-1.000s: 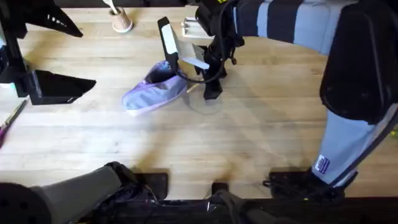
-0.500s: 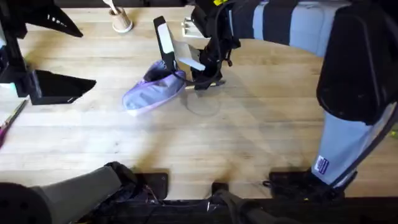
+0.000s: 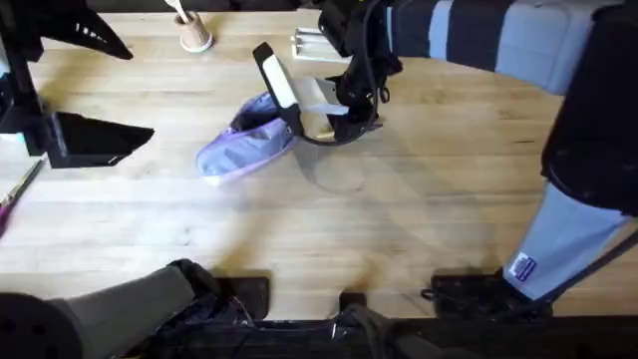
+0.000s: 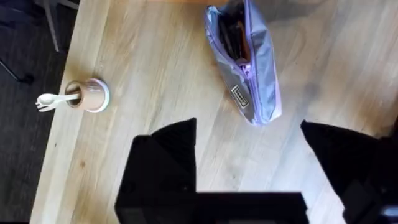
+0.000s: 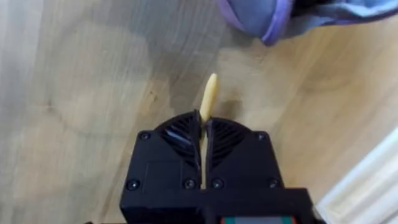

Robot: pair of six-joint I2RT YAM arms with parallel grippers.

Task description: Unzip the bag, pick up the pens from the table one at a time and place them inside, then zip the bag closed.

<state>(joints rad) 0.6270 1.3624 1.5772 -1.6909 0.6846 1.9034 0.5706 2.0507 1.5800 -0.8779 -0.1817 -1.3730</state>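
The lavender bag (image 3: 244,146) lies on the table (image 3: 399,219), unzipped at one end, with dark items showing inside the bag (image 4: 242,56). Just right of that end, my right gripper (image 3: 334,127) is shut on a tan-yellow pen (image 5: 209,96). The pen's tip sticks out past my right gripper (image 5: 203,121) toward the bag's purple edge (image 5: 261,15), a short way off. High above the table's left side, my left gripper (image 4: 249,168) is open and holds nothing, with the bag well beyond its fingers.
A small cup (image 3: 194,36) with a white utensil stands at the back left; it also shows as the cup (image 4: 90,94) near the table's edge. A white object (image 3: 309,45) lies behind the bag. A thin pink stick (image 3: 15,194) lies at the left edge.
My right gripper has closed on the pen beside the bag and turned a little. The bag and the left arm have not moved.
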